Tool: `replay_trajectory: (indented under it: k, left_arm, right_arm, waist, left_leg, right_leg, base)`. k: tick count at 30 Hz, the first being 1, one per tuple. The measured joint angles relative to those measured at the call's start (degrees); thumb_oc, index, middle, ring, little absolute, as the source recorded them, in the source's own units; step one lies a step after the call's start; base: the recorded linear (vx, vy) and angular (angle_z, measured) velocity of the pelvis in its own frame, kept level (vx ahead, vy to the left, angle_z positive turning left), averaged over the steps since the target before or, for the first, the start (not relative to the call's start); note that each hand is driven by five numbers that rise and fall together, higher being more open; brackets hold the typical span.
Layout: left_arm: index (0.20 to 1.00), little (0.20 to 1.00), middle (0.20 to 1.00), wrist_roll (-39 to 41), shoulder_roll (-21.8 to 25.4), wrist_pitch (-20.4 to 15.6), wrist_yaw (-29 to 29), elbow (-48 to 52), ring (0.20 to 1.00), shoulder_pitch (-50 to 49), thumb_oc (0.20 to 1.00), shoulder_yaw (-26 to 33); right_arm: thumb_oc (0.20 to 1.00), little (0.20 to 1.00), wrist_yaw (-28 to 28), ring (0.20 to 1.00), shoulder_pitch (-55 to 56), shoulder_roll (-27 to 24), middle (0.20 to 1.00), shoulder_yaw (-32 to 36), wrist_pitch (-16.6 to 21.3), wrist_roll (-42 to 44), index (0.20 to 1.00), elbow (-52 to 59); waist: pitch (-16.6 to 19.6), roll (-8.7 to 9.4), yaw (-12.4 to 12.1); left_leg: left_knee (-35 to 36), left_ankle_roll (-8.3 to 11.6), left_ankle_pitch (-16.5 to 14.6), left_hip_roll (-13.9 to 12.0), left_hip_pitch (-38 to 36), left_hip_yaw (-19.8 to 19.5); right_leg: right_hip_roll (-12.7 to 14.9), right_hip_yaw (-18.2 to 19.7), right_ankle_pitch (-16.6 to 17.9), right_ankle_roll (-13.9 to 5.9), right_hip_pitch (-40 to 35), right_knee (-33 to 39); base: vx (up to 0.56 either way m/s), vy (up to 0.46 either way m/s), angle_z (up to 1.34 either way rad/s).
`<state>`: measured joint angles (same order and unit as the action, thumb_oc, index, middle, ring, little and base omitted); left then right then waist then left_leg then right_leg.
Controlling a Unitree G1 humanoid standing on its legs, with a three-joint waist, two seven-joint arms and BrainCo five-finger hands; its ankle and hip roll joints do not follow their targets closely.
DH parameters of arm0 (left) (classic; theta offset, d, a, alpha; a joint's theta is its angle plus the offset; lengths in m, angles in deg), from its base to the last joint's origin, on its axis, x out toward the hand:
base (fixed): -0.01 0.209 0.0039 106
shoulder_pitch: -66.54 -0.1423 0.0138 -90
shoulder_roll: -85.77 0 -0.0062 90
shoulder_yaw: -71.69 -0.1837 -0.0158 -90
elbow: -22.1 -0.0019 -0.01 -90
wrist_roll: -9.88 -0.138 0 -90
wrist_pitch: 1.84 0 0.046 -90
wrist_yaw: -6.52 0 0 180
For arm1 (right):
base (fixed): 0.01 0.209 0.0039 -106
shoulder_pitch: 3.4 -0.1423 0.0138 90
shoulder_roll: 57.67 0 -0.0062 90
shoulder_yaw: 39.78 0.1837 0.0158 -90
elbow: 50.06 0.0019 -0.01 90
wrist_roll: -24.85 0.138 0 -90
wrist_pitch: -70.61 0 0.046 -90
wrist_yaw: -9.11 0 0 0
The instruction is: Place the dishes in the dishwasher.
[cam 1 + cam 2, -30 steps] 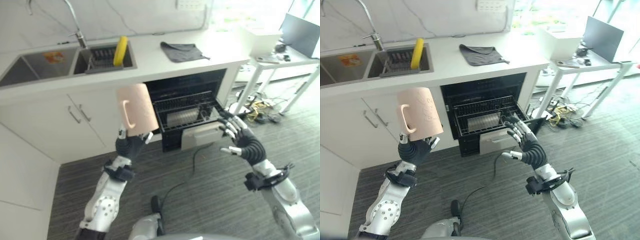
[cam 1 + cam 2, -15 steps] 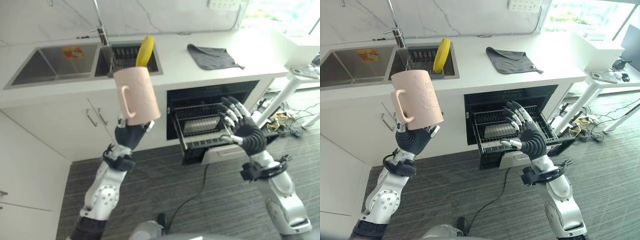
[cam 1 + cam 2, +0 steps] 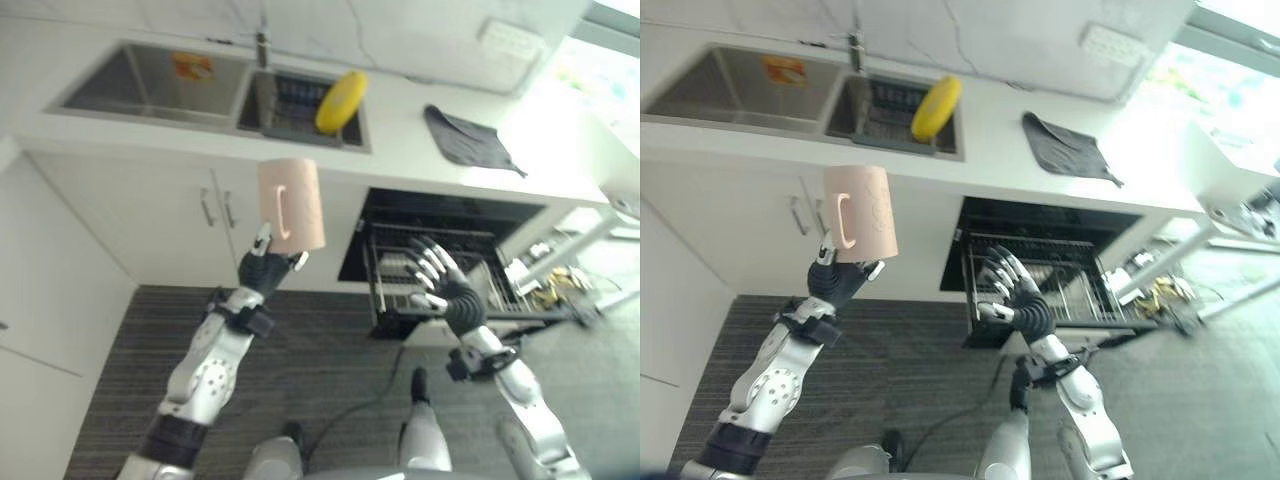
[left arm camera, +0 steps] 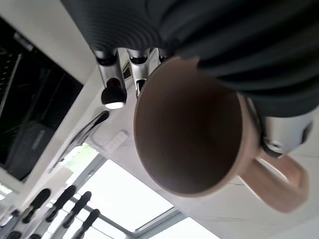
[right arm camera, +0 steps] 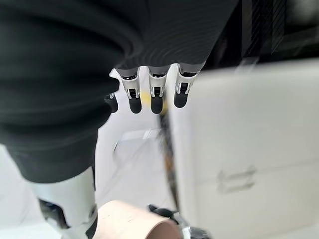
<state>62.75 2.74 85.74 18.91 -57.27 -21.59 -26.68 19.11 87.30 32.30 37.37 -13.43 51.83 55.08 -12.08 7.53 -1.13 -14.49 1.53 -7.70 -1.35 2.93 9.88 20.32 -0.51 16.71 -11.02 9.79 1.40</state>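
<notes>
Legible text, labels, numbers, signs: none that I can read.

Item: pink mug (image 3: 861, 212), held in my left hand (image 3: 837, 281). Faint line marks on its side, not readable as words.

Item: orange sticker (image 3: 784, 70) on the back wall of the sink basin (image 3: 720, 88) at the counter's left end. Print too small to make out.

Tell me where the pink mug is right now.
The pink mug is held up, mouth down, in the left hand, in front of the white cabinet doors below the sink and to the left of the open dishwasher's rack.
</notes>
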Motion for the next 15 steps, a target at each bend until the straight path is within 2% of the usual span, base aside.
replay_trajectory:
  k: [2,4,5,6,7,8,9,10,12,13,15]
  left_arm:
    - [0.200,0.200,0.200,0.00,-0.08,0.13,-0.01,2.40,0.200,0.44,0.200,-0.15]
    - [0.200,0.200,0.200,0.06,-0.63,0.17,-0.54,2.42,0.200,2.37,0.200,-0.27]
    - [0.200,0.200,0.200,0.62,-0.41,0.03,-1.23,4.03,0.200,1.88,0.200,-0.05]
    - [0.200,0.200,0.200,1.26,-0.43,0.03,-1.28,4.83,0.200,1.14,0.200,0.90]
    - [0.200,0.200,0.200,2.35,-1.05,0.13,-1.26,4.93,0.200,-0.43,0.200,1.20]
    - [0.200,0.200,0.200,2.40,-2.36,0.73,-0.63,4.93,0.200,-3.40,0.200,0.55]
    - [0.200,0.200,0.200,2.36,-2.68,0.76,0.49,4.33,0.200,-4.83,0.200,-0.82]
    - [0.200,0.200,0.200,2.37,-2.78,0.77,1.64,4.97,0.200,-6.10,0.200,-1.01]
    - [0.200,0.200,0.200,2.38,-2.11,0.78,2.03,5.10,0.200,-6.47,0.200,-0.66]
    - [0.200,0.200,0.200,2.27,-2.76,0.77,2.27,5.02,0.200,-5.44,0.200,-0.62]
    - [0.200,0.200,0.200,2.20,-3.73,0.69,2.45,5.08,0.200,-3.45,0.200,-1.24]
  right_arm:
    - [1.000,1.000,-0.80,1.000,-2.68,-0.52,1.000,0.70,-0.05,0.09,1.000,1.84]
    - [1.000,1.000,-0.39,1.000,-3.24,-2.19,1.000,2.01,-1.36,0.16,1.000,1.67]
    - [1.000,1.000,0.01,1.000,-3.27,-4.12,1.000,2.74,-3.04,0.19,1.000,3.14]
    - [1.000,1.000,0.72,1.000,-3.25,-5.72,1.000,2.74,-3.32,0.33,1.000,4.23]
    - [1.000,1.000,1.69,1.000,-3.21,-7.51,1.000,2.76,-3.82,0.83,1.000,4.94]
    - [1.000,1.000,3.24,1.000,0.55,-9.88,1.000,4.98,-4.15,1.29,1.000,5.66]
    - [1.000,1.000,3.51,1.000,3.01,-11.68,1.000,6.72,-4.21,1.65,1.000,5.01]
    - [1.000,1.000,3.77,1.000,3.94,-11.70,1.000,8.39,-4.10,2.66,1.000,5.15]
    - [1.000,1.000,3.79,1.000,3.17,-10.57,1.000,8.89,-3.98,3.07,1.000,5.11]
    - [1.000,1.000,2.63,1.000,3.48,-9.50,1.000,8.61,-3.58,2.98,1.000,5.11]
    - [1.000,1.000,1.90,1.000,3.34,-8.89,1.000,8.27,-2.36,2.98,1.000,5.07]
  waist:
    - [-0.21,-0.33,-0.04]
    - [-0.24,-0.72,0.00]
    - [-0.15,-0.71,0.06]
    - [-0.01,-0.52,0.67]
    - [0.27,-1.54,0.98]
    - [0.28,-3.88,3.17]
    - [0.31,-4.14,4.08]
    - [0.28,-4.06,4.35]
    - [-0.01,-6.05,5.02]
    - [0.03,-6.22,6.35]
    - [0.16,-6.67,6.66]
  left_leg:
    - [-0.19,-0.24,0.17,-0.47,0.01,-1.63]
    - [0.46,-0.23,0.19,-1.81,0.02,-3.00]
    - [1.44,0.13,0.60,-2.78,-0.47,-2.70]
    - [2.95,0.99,1.14,-2.77,-1.53,-2.61]
    - [4.74,2.23,1.93,-3.73,-2.77,-2.27]
    - [5.20,3.34,5.38,-6.39,-2.70,2.23]
    - [4.02,1.35,8.08,-7.92,-1.72,9.51]
    - [5.51,1.93,8.05,-7.54,-1.84,10.89]
    - [13.26,3.12,8.73,-7.44,-4.89,8.83]
    - [17.72,4.17,9.40,-9.82,-9.05,7.95]
    - [19.94,5.75,10.35,-12.37,-11.43,3.09]
  right_leg:
    - [-3.10,-1.58,-0.26,-0.32,-3.74,-1.37]
    - [-6.72,-5.19,-1.53,-0.37,-6.06,-0.80]
    - [-8.90,-6.54,-2.40,1.61,-7.04,0.60]
    - [-9.55,-6.80,-1.73,2.46,-8.79,1.44]
    - [-10.90,-6.84,-3.79,2.93,-9.85,1.35]
    - [-12.35,-9.50,-7.49,4.52,-11.80,0.60]
    - [-13.22,-12.87,-10.59,6.13,-14.13,1.83]
    - [-13.43,-13.11,-12.43,7.07,-14.77,2.95]
    - [-15.34,-12.44,-12.40,7.64,-13.29,2.62]
    - [-16.24,-12.33,-11.96,8.27,-14.28,3.34]
    - [-17.05,-10.94,-11.71,7.96,-13.85,3.58]
  base:
    - [0.06,-0.714,0.27]
    - [0.06,-0.433,0.14]
    - [0.02,-0.368,0.06]
    - [0.01,-0.368,-0.03]
    - [-0.04,-0.497,0.54]
    - [-0.04,-0.372,1.16]
    - [-0.03,-0.277,1.39]
    - [0.02,-0.029,0.78]
    - [0.03,0.114,0.01]
    - [0.02,0.150,-0.07]
    - [0.04,0.093,-0.27]
